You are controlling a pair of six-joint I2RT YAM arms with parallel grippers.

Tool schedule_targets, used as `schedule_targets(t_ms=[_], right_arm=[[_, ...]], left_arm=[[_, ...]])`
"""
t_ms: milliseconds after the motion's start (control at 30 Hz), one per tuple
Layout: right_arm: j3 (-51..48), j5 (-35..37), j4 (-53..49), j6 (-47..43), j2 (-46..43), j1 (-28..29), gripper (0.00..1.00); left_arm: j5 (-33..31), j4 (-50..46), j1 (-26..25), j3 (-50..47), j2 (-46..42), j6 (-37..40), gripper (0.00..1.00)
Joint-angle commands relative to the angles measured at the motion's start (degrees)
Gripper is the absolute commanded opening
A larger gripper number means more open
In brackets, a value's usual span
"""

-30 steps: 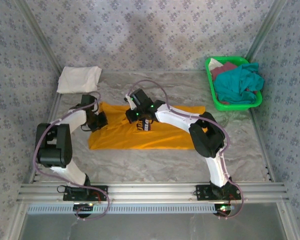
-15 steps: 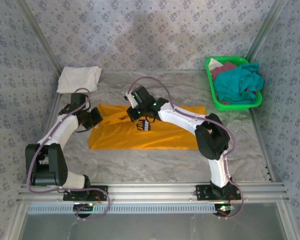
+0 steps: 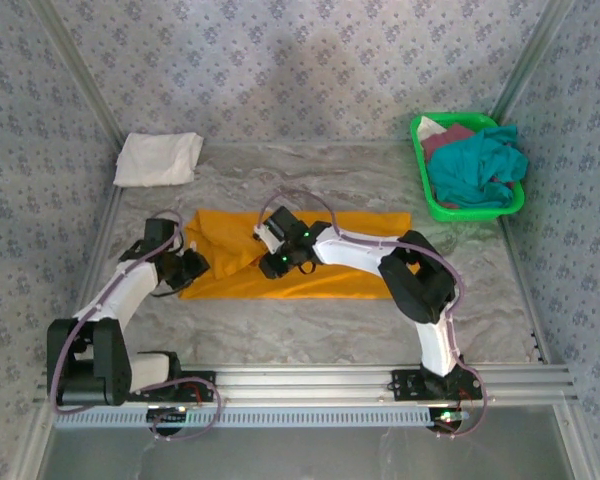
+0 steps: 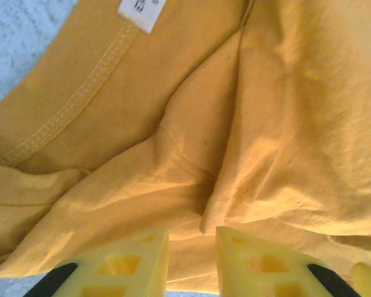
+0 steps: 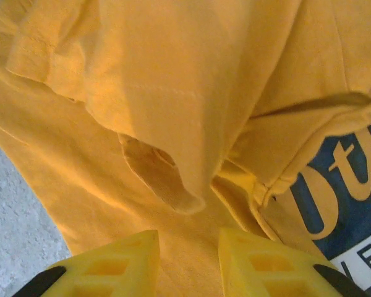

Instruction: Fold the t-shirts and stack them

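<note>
Where the orange t-shirt (image 5: 173, 93) folds, its print (image 5: 349, 213) reads "Ot".

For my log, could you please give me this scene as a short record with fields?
orange shirt: spread at centre of table, left part bunched
left gripper: part open over orange shirt by collar
right gripper: opening over orange shirt beside print
white shirt: folded, far left corner
basket: far right, holds teal shirt and maroon shirt
</note>
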Motion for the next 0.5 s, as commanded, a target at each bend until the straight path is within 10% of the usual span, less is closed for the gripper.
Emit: schedule_targets(t_ms=[0, 200, 467], right_arm=[[0.4, -2.72, 1.84, 1.41, -3.35, -2.18, 0.33], [-0.36, -5.51, 7.33, 5.63, -5.54, -4.96, 0.33], [-5.39, -7.73, 15.05, 11.54, -8.17, -8.56, 0.32]], left_arm=[[2.43, 2.98, -1.52, 6.86, 2.85, 4.92, 0.34], [-12.17, -0.01, -15.55, 10.13, 7.03, 17.4, 0.33], [-20.17, 2.09, -18.33, 8.92, 12.1, 21.01, 0.4]])
